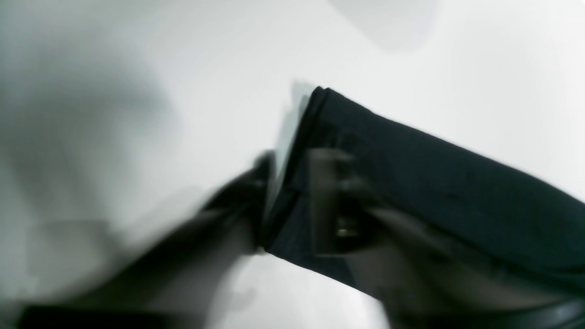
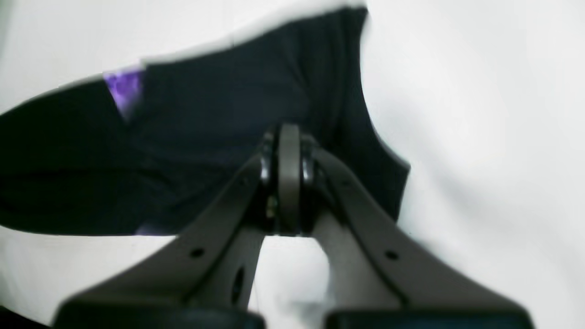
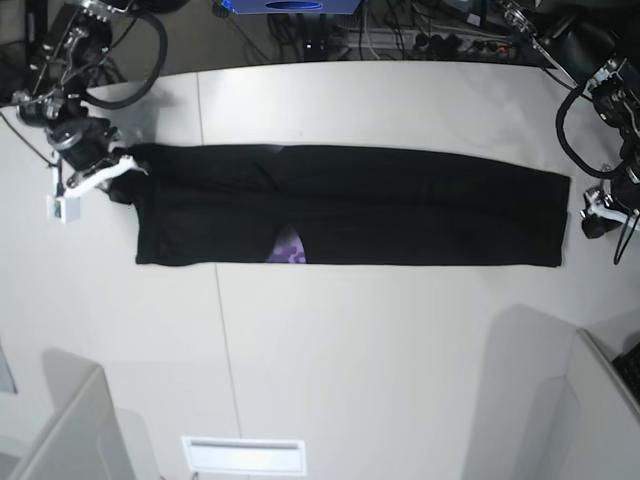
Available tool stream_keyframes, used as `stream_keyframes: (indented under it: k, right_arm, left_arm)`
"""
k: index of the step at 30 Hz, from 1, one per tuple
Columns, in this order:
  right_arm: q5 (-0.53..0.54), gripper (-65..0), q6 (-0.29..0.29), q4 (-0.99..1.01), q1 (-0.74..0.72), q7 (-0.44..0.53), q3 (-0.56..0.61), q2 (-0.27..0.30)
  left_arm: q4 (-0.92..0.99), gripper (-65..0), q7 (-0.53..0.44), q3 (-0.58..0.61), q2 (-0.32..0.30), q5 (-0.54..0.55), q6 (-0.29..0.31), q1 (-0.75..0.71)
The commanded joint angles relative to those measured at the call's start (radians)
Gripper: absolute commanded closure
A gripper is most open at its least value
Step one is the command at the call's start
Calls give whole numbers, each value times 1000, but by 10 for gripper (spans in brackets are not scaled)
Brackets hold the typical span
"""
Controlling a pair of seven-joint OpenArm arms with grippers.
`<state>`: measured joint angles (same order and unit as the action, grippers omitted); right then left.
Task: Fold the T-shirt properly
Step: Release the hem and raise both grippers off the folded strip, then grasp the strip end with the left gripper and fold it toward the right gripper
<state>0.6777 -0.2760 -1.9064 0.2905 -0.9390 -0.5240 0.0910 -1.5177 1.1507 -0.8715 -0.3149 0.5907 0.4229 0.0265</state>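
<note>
The black T-shirt (image 3: 400, 205) lies folded into a long strip across the white table (image 3: 380, 340), with a bit of purple print (image 3: 288, 248) showing at its near edge. My right gripper (image 3: 128, 172) is at the strip's left end. In the right wrist view it (image 2: 289, 173) is shut above the black cloth (image 2: 205, 114). My left gripper (image 3: 578, 218) is at the strip's right end. The left wrist view is blurred, and there its fingers (image 1: 292, 183) are slightly open above the layered cloth edge (image 1: 411, 183), not gripping it.
Cables and equipment (image 3: 420, 30) crowd the table's back edge. Grey panels stand at the front left (image 3: 60, 430) and front right (image 3: 560, 400). A white slotted plate (image 3: 243, 455) sits at the front edge.
</note>
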Motion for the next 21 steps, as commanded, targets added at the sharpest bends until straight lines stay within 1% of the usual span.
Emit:
stream_keyframes:
  k: [1, 2, 4, 8, 11, 12, 15, 20, 21]
  right_arm:
    - [30, 0, -9, -17, 8, 27, 9, 3]
    - [32, 0, -9, -17, 28, 41, 12, 0]
    - [29, 0, -9, -15, 54, 68, 14, -18]
    - [26, 0, -9, -12, 72, 82, 14, -24]
    - [26, 0, -9, -11, 74, 77, 14, -21]
    - [26, 0, -9, -11, 74, 77, 14, -21]
    - [26, 0, -9, -12, 74, 77, 14, -23]
    - [26, 0, -9, -15, 83, 82, 14, -23]
    - [26, 0, -9, -15, 85, 82, 14, -23]
  left_arm:
    - [13, -395, -28, -4, -19, 12, 3, 3]
    - [41, -497, -48, -2, -16, 12, 3, 3]
    - [90, -643, -82, -2, -16, 12, 4, 3]
    - [207, -650, -153, 8, -16, 13, 11, 16]
    - [291, -650, -200, 108, -19, 5, 69, 48]
    - [323, -650, -222, 139, -19, 5, 77, 56]
    - [397, -650, -251, 197, -19, 5, 75, 74]
    - [460, -650, -252, 237, -19, 5, 78, 82]
    - [461, -591, -252, 246, -19, 7, 78, 80]
